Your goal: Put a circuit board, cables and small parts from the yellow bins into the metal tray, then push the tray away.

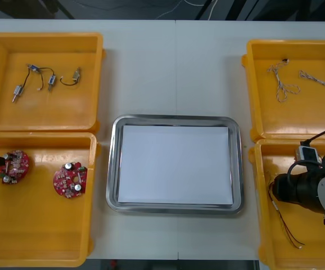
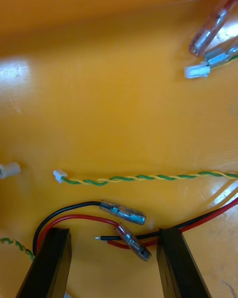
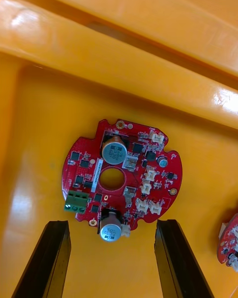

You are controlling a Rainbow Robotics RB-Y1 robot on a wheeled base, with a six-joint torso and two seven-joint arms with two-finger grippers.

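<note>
In the left wrist view my left gripper (image 3: 111, 224) is open, its fingertips on either side of the near edge of a round red circuit board (image 3: 121, 179) lying flat in the near left yellow bin (image 1: 39, 236). The front view has that board (image 1: 15, 166) beside a second one (image 1: 70, 180). My right gripper (image 2: 113, 234) is open low over the floor of the near right yellow bin (image 1: 263, 225). A red and black cable (image 2: 126, 231) with clear-sleeved ends lies between its fingers. The metal tray (image 1: 113, 169), white inside, sits between the bins.
A green and yellow twisted cable (image 2: 148, 177) lies just beyond the right fingers. The far left bin (image 1: 98, 67) holds small metal parts (image 1: 44, 79) on black leads. The far right bin (image 1: 249, 90) holds twisted cables (image 1: 283, 84).
</note>
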